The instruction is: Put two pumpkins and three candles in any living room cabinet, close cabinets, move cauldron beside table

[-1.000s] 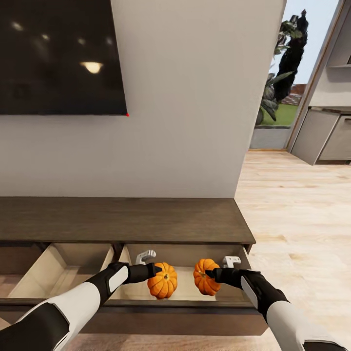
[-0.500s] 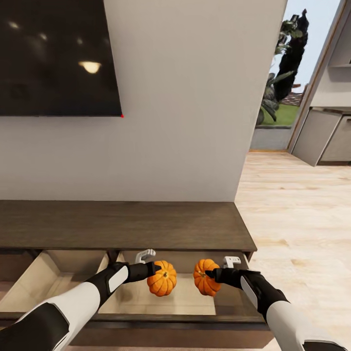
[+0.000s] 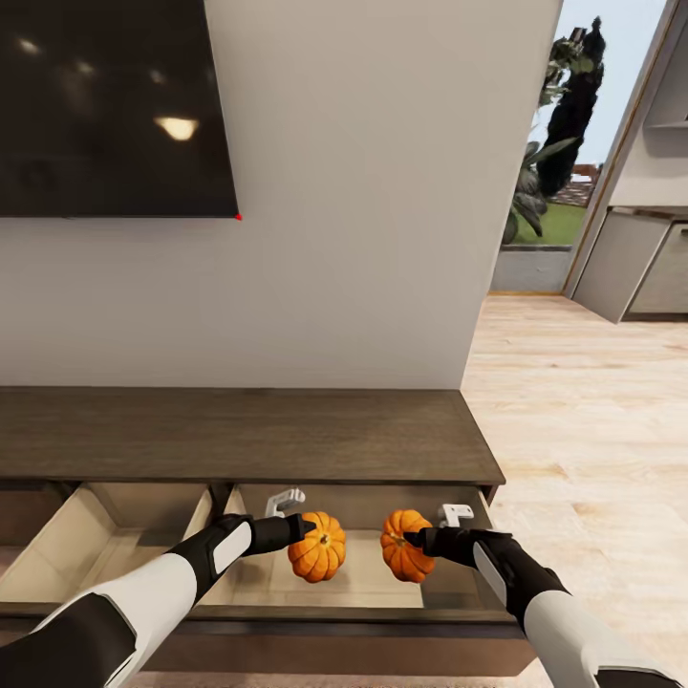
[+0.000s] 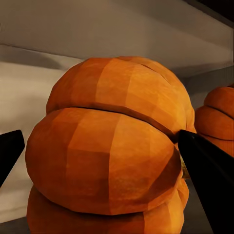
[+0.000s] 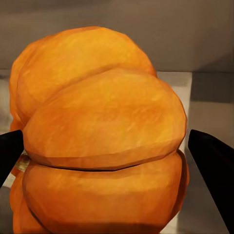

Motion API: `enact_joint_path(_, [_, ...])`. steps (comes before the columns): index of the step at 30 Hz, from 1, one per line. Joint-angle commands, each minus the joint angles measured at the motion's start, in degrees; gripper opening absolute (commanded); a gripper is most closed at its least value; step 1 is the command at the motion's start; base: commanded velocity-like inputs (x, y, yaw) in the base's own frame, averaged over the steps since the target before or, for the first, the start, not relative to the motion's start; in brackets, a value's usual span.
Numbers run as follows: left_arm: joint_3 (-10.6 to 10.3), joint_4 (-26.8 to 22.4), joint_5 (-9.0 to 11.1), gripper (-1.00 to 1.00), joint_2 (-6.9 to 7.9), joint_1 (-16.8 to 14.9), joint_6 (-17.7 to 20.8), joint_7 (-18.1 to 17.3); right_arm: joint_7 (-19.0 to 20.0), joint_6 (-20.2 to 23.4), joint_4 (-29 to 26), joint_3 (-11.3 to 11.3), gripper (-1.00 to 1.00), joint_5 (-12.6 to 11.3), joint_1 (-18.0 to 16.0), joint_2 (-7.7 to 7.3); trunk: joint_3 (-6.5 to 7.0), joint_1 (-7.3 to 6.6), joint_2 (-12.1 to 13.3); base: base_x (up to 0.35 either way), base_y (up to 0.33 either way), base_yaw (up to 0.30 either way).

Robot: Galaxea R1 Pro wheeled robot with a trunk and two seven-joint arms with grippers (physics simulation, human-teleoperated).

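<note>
Presently in hand: two pumpkins, one clenched in the left gripper [image 3: 304, 537] as the left pumpkin [image 3: 319, 548], one in the right gripper [image 3: 413, 545] as the right pumpkin [image 3: 405, 546]; both hang side by side, a little apart, over the open right-hand drawer [image 3: 344, 594] of the cabinet [image 3: 239, 435]. Neither appears set down yet. Adjoining drawer [image 3: 105, 554] also open. Outstanding, by judgement: releasing both pumpkins, three candles, closing every drawer, cauldron beside the table.

Cabinet [image 3: 239, 435]: long, low, dark brown wood, set against the white wall [image 3: 363, 239]; its top is bare. Below that top, two pale-lined drawers [image 3: 124, 535] stand pulled out side by side over the light wooden floor [image 3: 583, 430].
</note>
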Motion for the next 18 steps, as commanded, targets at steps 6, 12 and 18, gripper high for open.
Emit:
enact_joint_path(6, [0.01, -0.04, 0.03, -1.00, 0.15, 0.00, -0.05, -0.06, 0.12, 0.07, 0.00, 0.01, -1.00, -0.01, -0.01, -0.05, 0.00, 0.00, 0.00, 0.000, 0.000, 0.000])
enact_joint_path(12, [0.15, -0.12, 0.08, -1.00, 0.43, 0.00, -0.07, -0.05, 0.13, 0.06, 0.00, 0.01, -1.00, 0.02, 0.00, -0.02, -0.72, 0.88, -1.60, 0.000, 0.000, 0.000])
enact_joint_path(18, [0.16, -0.04, 0.08, -1.00, 0.40, 0.00, -0.06, -0.01, 0.13, 0.03, 0.00, 0.01, -1.00, 0.00, 0.00, 0.00, -1.80, 2.20, -4.01, 0.000, 0.000, 0.000])
